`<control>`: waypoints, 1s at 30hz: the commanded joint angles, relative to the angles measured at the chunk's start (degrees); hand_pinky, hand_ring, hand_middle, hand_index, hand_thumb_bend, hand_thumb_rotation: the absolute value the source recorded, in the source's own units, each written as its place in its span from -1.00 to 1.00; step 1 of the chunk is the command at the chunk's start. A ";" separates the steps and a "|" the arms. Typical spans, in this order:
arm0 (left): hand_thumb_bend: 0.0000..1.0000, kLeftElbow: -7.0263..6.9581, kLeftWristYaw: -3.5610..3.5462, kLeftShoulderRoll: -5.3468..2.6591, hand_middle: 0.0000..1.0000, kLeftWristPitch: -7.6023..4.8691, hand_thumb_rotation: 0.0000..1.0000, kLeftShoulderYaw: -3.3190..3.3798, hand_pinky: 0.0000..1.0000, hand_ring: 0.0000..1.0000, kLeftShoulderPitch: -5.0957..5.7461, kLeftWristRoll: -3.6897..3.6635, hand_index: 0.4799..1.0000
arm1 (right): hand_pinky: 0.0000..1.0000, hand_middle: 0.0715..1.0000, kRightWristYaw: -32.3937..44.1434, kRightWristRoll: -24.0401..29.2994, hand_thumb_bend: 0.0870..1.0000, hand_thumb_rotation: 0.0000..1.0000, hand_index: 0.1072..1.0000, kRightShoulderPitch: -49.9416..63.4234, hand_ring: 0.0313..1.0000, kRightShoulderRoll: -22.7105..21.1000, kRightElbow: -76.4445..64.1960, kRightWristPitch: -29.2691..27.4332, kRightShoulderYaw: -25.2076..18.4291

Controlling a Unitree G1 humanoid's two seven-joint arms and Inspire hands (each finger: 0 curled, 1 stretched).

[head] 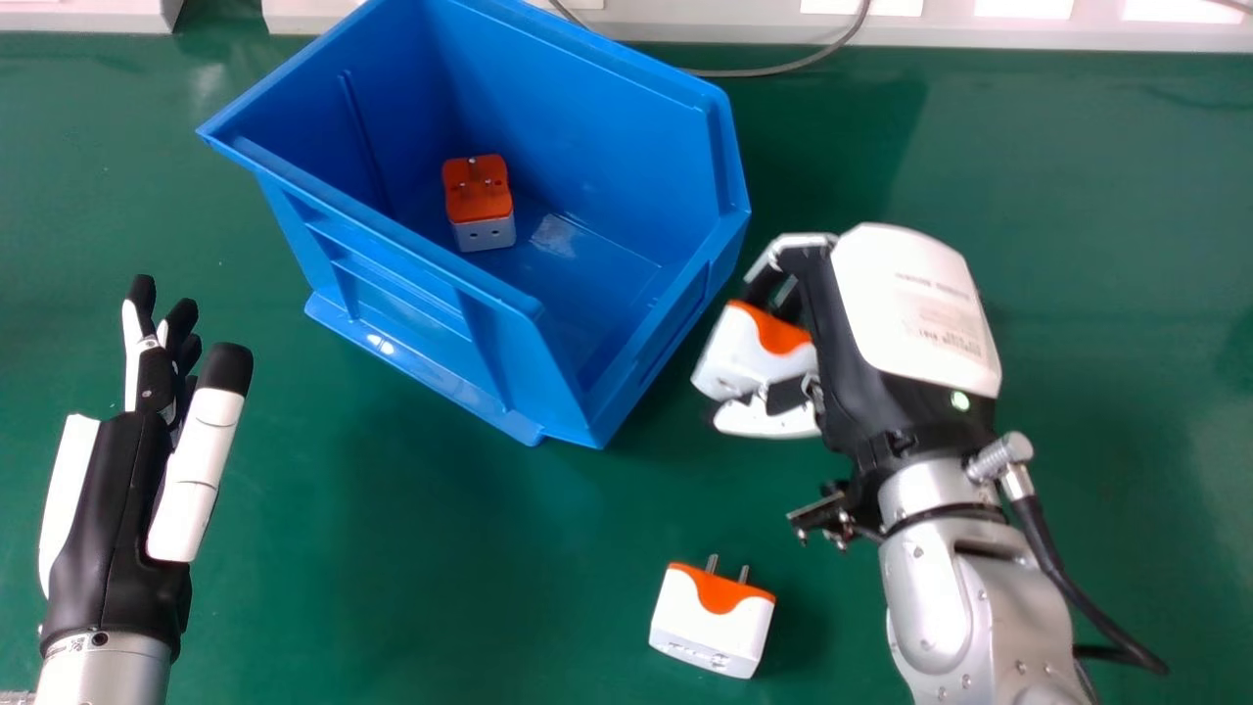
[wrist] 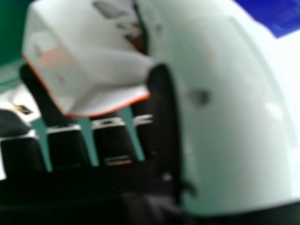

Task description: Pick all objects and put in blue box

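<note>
The right hand (head: 915,304) pinches a white-and-orange adapter (head: 749,357) between thumb and fingers, a grip probably chosen for carrying it into the blue box (head: 626,117), just to that hand's left. Inside sits a deposited adapter (head: 480,206). Left of the right forearm, a loose adapter (head: 710,622) presumably awaits its turn. Farther left, the left hand (head: 108,519) is idle, fingers extended.
</note>
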 commanded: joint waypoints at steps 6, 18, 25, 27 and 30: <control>0.71 -0.77 0.25 0.44 1.00 0.13 0.93 -0.14 1.00 1.00 -0.85 0.50 1.00 | -0.85 -0.19 1.76 -1.42 -0.07 -1.00 -0.16 -9.20 -0.76 -0.68 -3.64 -5.05 -1.29; 0.67 -1.53 -0.05 -0.20 1.00 0.43 0.91 -0.23 1.00 1.00 -0.24 -0.49 1.00 | -0.84 -0.50 -0.41 -0.67 -0.12 -0.81 -0.15 -23.68 -0.76 2.15 8.94 -11.00 -0.55; 0.68 -2.95 -0.10 -0.45 1.00 0.64 0.90 -0.29 1.00 1.00 0.85 -0.57 1.00 | -0.84 -0.57 -2.84 1.06 -0.13 -0.75 -0.16 -31.65 -0.74 5.44 21.98 -12.55 -0.06; 0.68 -3.16 -0.13 -0.48 1.00 0.66 0.90 -0.30 1.00 1.00 1.09 -0.60 1.00 | -0.78 -0.48 -3.37 1.19 -0.13 -0.74 -0.15 -33.68 -0.65 6.13 26.59 -12.66 0.29; 0.69 -3.84 -0.17 -0.56 1.00 0.88 0.90 -0.35 1.00 1.00 1.58 -0.65 1.00 | -0.56 -0.28 -4.27 2.12 -0.12 -0.74 -0.15 -36.42 -0.40 6.97 33.64 -13.56 0.58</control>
